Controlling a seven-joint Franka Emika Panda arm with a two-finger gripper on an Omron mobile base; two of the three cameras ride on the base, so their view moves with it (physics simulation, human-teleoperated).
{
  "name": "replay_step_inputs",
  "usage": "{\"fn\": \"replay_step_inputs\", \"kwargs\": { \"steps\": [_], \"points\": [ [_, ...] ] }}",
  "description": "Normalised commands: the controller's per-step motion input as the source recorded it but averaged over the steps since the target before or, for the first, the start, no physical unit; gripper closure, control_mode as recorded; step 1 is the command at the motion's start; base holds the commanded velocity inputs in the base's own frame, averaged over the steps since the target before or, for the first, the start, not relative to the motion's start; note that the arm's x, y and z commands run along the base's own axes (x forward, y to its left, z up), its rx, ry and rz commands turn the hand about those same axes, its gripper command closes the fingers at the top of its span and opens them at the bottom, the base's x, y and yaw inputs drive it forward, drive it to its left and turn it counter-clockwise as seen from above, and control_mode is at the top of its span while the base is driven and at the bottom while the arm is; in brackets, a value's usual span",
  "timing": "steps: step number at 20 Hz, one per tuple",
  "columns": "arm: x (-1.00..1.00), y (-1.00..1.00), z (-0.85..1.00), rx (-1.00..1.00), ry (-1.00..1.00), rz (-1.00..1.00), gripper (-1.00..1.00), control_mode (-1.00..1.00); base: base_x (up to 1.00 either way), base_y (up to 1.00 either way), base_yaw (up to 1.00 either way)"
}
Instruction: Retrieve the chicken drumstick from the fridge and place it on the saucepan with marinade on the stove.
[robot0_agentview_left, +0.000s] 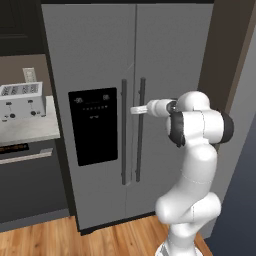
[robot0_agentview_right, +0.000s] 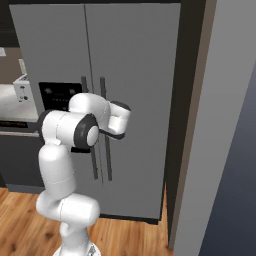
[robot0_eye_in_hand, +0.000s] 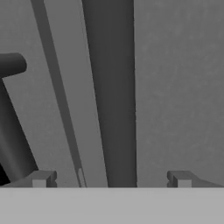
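The grey steel fridge stands with both doors shut, so the chicken drumstick is hidden. My gripper reaches level from the arm to the right door's dark bar handle, about a third of the way down. In the hand view that handle runs straight up between my two fingertips, and the gripper stands open around it without touching. The left door's handle lies off to the left. The saucepan, marinade and stove are out of view.
A white toaster sits on a pale counter left of the fridge, above a dark appliance front. A black dispenser panel is set in the left door. A grey wall closes in on the right.
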Motion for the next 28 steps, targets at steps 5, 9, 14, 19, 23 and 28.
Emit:
{"fn": "replay_step_inputs", "kwargs": {
  "steps": [5,9,14,19,23,28],
  "points": [
    [0.2,0.0,-0.04,0.0,0.0,0.0,-1.0,-1.0,0.0,0.0,0.0],
    [0.38,0.0,-0.07,0.0,0.0,0.0,-1.0,-1.0,0.0,0.0,0.0],
    [0.52,0.0,-0.11,0.0,0.0,0.0,-1.0,-1.0,0.0,0.0,0.0],
    [0.45,0.0,-0.12,0.0,0.0,0.0,-1.0,-1.0,0.0,0.0,0.0],
    [0.13,0.0,-0.04,0.0,0.0,0.0,1.0,-1.0,0.0,0.0,0.0],
    [0.0,0.0,0.0,0.0,0.0,0.0,1.0,-1.0,0.0,0.0,0.0]
  ]
}}
